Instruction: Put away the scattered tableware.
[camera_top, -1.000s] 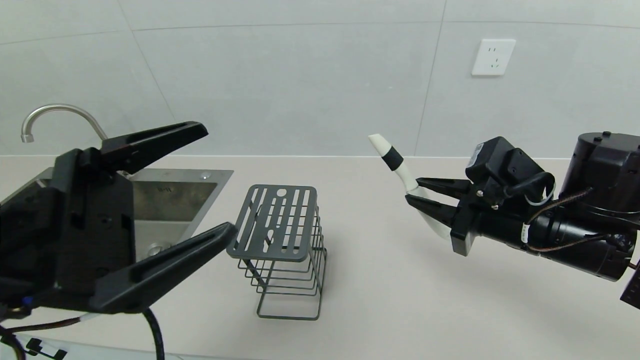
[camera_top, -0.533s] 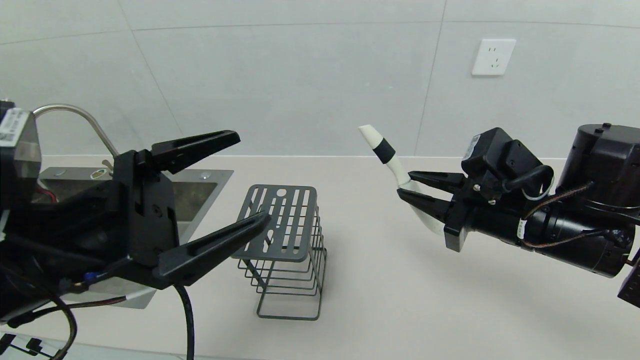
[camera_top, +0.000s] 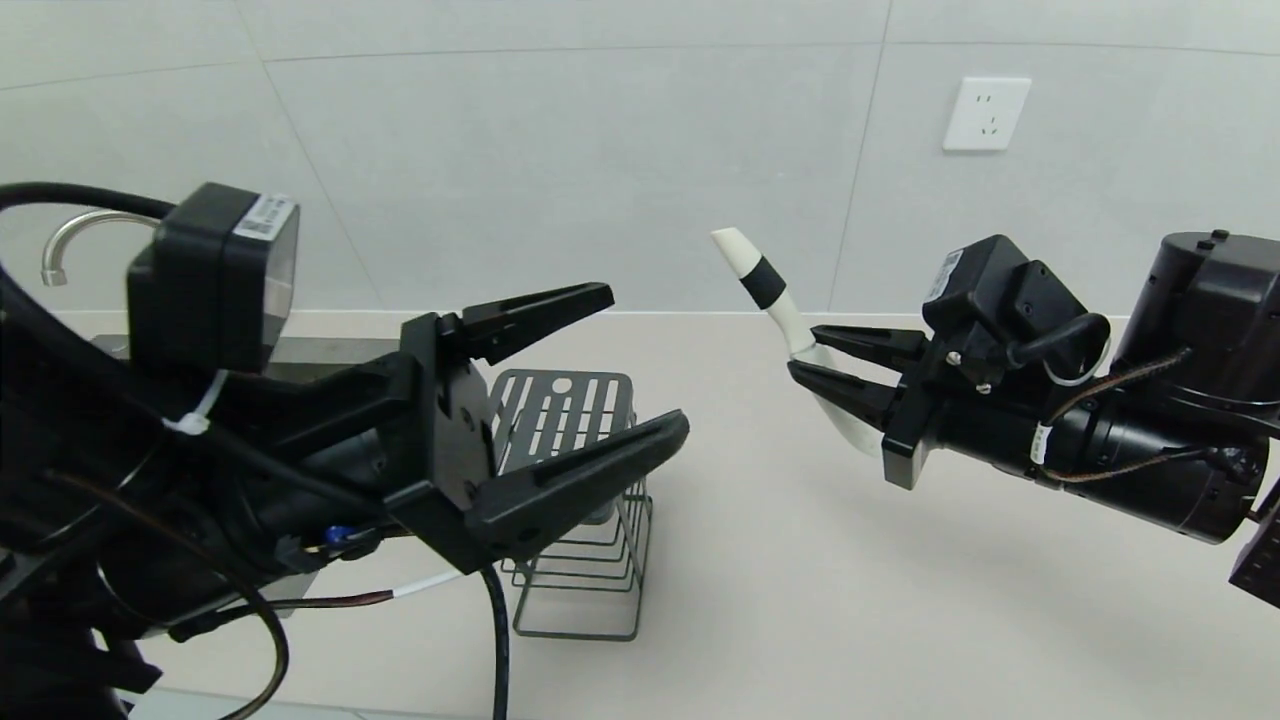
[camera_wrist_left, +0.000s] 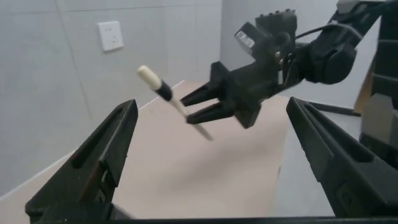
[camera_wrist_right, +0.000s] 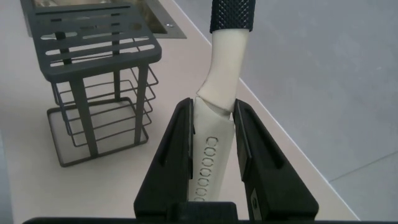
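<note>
White plastic with a black band: the utensil is off the counter, clamped between the fingers of the right claw at about three o'clock of the head view's centre. Its handle slants up toward eleven o'clock. The right wrist view shows both jaws pressed against the perforated blade end.

The rack stands on the counter at about seven o'clock, well apart from the utensil. I judge the job roughly half done for this piece: it is picked up but not yet in the rack. It has to be carried across toward nine o'clock, turned upright and lowered through one of the slots in the top plate. It may first be passed to the other arm, since the two claws face each other.

The left claw hangs with its jaws wide apart and holds nothing.

A second ago the left claw sat at the far nine o'clock edge. It has since swung in toward the middle and now covers part of the rack. The right claw has drifted slightly toward ten o'clock, taking the utensil with it.
</note>
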